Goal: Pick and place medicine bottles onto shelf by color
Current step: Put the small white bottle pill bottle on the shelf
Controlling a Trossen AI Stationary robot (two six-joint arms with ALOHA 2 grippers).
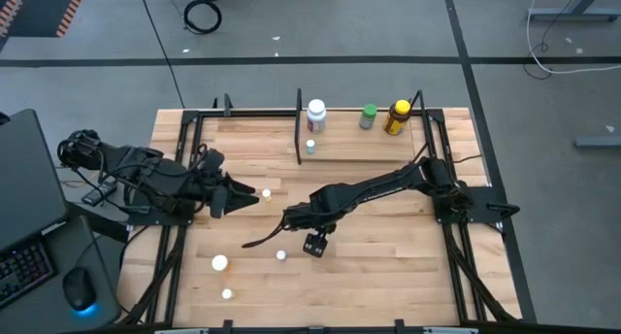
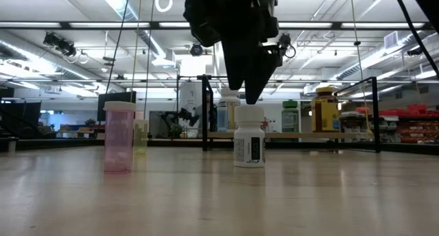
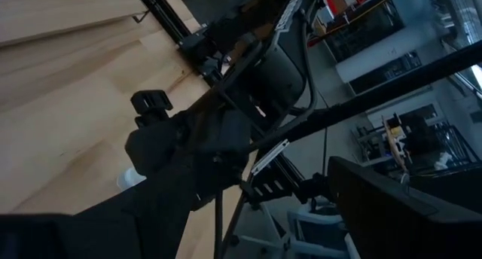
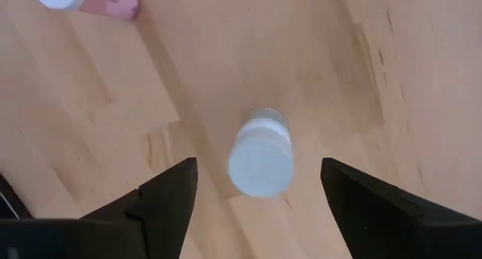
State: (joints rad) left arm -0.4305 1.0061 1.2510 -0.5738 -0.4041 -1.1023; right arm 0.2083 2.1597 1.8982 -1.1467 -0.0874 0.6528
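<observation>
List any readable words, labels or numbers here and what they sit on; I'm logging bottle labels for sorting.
None can be read.
White bottle under the open right claw: dark label print, too blurred.
Shelf bottles, white, green, yellow: labels too small.
Pink bottle: no text visible.

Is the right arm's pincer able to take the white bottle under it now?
Probably yes: the right pincer hangs open directly above the white bottle, with bare tabletop around it.
</observation>
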